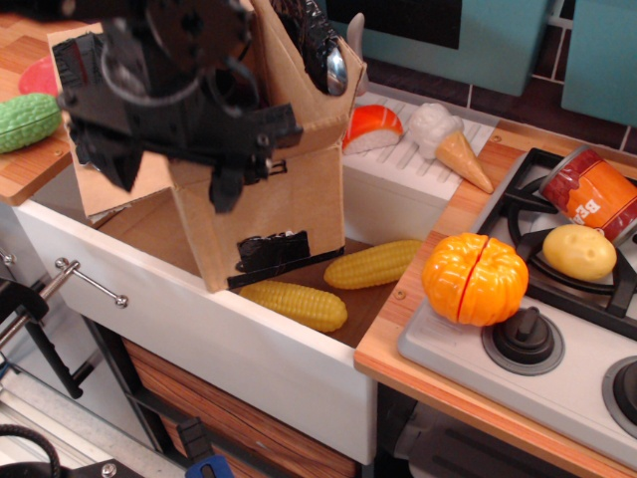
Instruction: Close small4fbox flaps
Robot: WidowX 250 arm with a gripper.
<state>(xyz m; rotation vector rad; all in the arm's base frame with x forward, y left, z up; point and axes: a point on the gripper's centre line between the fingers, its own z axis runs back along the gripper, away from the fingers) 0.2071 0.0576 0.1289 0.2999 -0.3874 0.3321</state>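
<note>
The small4fbox [284,204] stands in the white sink, brown cardboard with a black tape patch [273,250] low on its front. Its right flap [299,85] stands up and leans outward. Another flap [105,189] hangs out to the left. My black gripper [164,171] hovers over the box's open top at the front left. Its two fingers [226,186] point down, wide apart and empty. The gripper hides the box's top opening and the other flaps.
Two yellow corn cobs [296,304] [373,263] lie in the sink [249,349] beside the box. An orange pumpkin [475,278] sits on the counter by the stove [557,329]. A green toy [25,119] lies at the left. A metal spoon [333,70] rests against the upright flap.
</note>
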